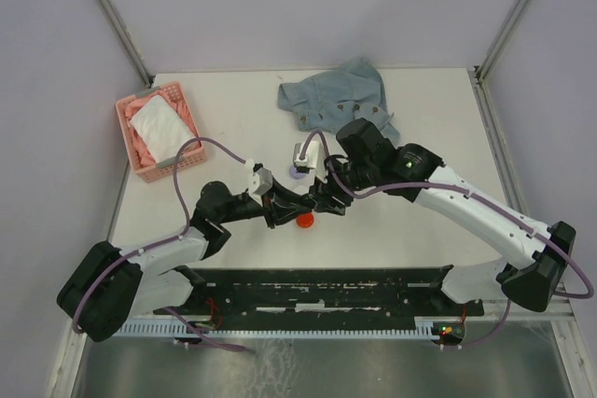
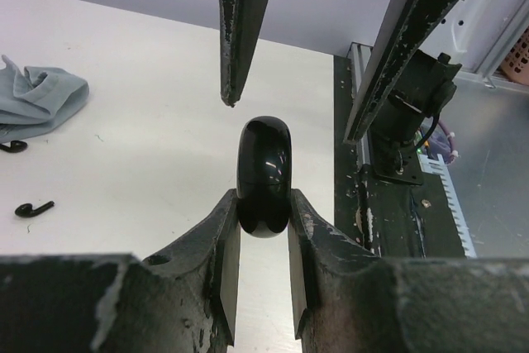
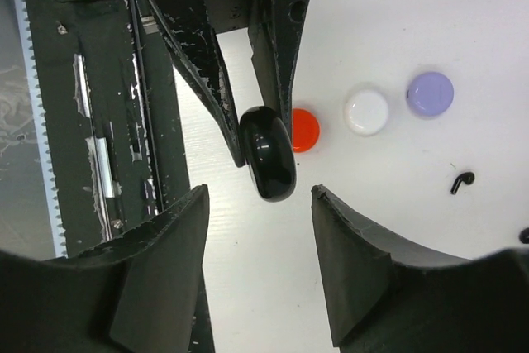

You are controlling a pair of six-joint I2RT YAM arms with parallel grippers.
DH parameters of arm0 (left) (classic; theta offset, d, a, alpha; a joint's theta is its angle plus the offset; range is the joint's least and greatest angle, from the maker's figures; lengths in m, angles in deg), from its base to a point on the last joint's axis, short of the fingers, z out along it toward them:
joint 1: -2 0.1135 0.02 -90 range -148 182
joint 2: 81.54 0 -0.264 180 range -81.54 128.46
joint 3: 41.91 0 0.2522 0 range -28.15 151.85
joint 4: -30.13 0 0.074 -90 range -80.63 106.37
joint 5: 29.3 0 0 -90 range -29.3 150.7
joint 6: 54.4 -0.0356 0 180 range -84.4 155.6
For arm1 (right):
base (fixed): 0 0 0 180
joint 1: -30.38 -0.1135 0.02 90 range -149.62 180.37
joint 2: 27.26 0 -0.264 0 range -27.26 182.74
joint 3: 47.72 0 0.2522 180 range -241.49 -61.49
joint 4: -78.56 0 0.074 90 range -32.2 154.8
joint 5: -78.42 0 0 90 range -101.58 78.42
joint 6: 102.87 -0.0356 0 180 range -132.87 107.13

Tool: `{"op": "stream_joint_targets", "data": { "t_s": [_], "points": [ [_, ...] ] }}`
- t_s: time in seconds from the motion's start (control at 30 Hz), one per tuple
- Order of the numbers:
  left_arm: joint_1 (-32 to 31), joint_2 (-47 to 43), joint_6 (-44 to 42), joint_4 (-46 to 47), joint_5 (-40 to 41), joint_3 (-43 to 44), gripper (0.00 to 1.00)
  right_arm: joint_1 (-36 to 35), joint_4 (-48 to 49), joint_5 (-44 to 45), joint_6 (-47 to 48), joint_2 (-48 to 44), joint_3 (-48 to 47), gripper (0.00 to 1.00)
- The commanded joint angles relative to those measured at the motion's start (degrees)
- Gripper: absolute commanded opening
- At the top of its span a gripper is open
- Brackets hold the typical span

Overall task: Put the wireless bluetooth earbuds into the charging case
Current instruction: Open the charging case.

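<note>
Broadly, the white table (image 1: 233, 118) spreads under everything, and the black charging case (image 3: 267, 153), held near its middle, serves as the landmark. Both arms reach in toward that case, the left arm (image 1: 159, 253) from its near left and the right arm (image 1: 466, 207) from its near right. Behind the case and a little to the right lies a crumpled denim garment (image 1: 336, 95). Well to the left of the case and behind it stands a pink basket (image 1: 126, 132) holding a white cloth (image 1: 159, 128).

The left gripper (image 2: 264, 214) pinches the case, which stands on edge, with one finger pressed against each flat face at its lower rim. The right gripper (image 3: 259, 190) is spread wide and points at the case. Its fingers (image 2: 240, 31) come close to the case's upper rim without touching it.

Three more round cases form a row leading away from the black one. The red case (image 3: 304, 130) is just beside it and partly hidden behind it in the right wrist view. The white case (image 3: 366, 111) comes next and the lilac case (image 3: 430, 93) is farthest.

Smallest of all, a black earbud (image 2: 33, 208) lies on the bare table well to the left of the case in the left wrist view. A second black earbud (image 2: 12, 146) lies farther from the case, just beside the garment's edge.
</note>
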Motion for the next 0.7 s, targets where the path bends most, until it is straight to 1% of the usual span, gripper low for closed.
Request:
{"op": "stream_joint_targets", "data": {
  "t_s": [0.0, 0.37, 0.67],
  "points": [
    [0.2, -0.9, -2.5, 3.6, 1.7, -0.1, 0.03, -0.4, 4.7, 1.3, -0.7, -0.7, 0.8, 0.62],
    [0.1, -1.0, -1.4, 5.5, -0.5, -0.2, 0.03, -0.3, 8.4, 5.2, -1.1, -0.1, 3.2, 0.65],
    [0.1, -1.7, -5.4, -0.7, -2.8, 1.0, 0.03, -0.3, 9.2, 8.1, -1.6, -2.3, 3.5, 0.66]
  ]
}}
